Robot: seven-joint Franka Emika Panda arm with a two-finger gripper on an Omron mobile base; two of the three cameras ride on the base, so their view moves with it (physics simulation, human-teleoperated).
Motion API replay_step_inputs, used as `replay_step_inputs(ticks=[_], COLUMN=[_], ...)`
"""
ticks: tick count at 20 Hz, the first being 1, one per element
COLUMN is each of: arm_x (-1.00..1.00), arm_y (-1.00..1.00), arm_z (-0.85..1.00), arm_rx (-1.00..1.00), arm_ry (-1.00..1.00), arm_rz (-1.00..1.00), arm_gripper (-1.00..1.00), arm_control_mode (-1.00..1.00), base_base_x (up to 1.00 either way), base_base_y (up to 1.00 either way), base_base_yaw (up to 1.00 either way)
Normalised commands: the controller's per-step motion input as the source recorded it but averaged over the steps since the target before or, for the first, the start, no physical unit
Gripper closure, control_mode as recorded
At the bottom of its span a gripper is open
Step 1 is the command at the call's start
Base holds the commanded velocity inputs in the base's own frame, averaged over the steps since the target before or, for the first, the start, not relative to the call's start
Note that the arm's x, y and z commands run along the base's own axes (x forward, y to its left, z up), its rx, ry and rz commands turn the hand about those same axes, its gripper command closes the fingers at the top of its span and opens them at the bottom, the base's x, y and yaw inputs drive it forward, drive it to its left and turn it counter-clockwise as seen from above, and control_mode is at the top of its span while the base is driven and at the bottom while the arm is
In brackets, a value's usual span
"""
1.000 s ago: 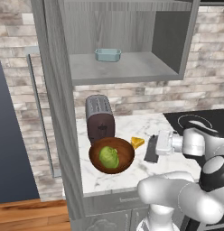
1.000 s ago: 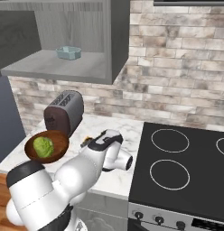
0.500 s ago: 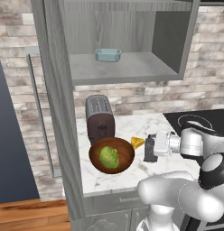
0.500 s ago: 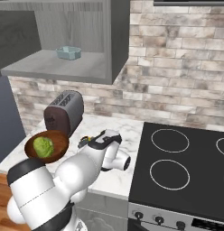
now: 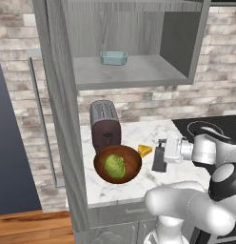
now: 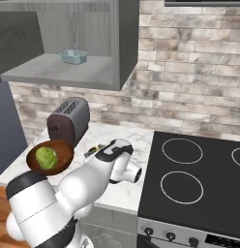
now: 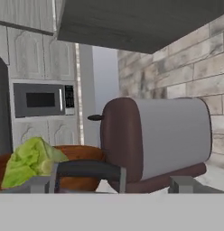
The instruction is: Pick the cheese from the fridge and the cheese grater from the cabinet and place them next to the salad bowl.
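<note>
Since a second ago the cheese grater (image 5: 159, 158) has stayed at about the same spot, no closer to the salad bowl's right rim than it was.

From the left base view I see the gripper (image 5: 162, 152) open around the cheese grater, which is dark and boxy and sits low at the marble surface (image 5: 139, 183). The cheese (image 5: 145, 150) lies on the surface between the bowl and the grater, just beside both. The salad bowl rests at the front left of the surface with green leaves inside, and the toaster (image 5: 105, 125) stands directly behind it, touching or nearly so.

Above, the cabinet (image 5: 134, 43) stands open, and a small light blue dish (image 5: 113, 57) sits on its inner shelf. The fridge (image 5: 10, 157) shows as a dark flat panel at the far left.

In the right base view my arm hides most of the grater; the stovetop (image 6: 199, 179) lies to the right of the surface.

Looking along the hand, I see the grater's dark handle (image 7: 86, 169) arching across the bottom, with the salad leaves and the bowl's wooden rim behind it at the left and the toaster looming at the right.
</note>
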Motion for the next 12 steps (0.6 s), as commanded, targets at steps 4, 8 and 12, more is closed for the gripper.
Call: replay_step_inputs(ticks=[4,8,12], arm_x=[-0.08,-0.16,-0.34], arm_y=[-0.04,0.0,0.0], arm_z=[0.35,0.41,0.64], arm_rx=[0.06,0.04,0.01], arm_ry=[0.0,0.0,0.0], arm_rz=[0.0,0.0,0.02], arm_gripper=[-1.0,-1.0,-1.0], arm_control_mode=[-1.0,-1.0,-1.0], base_base_x=[0.0,0.0,0.0], base_base_y=[0.0,0.0,0.0], base_base_yaw=[0.0,0.0,0.0])
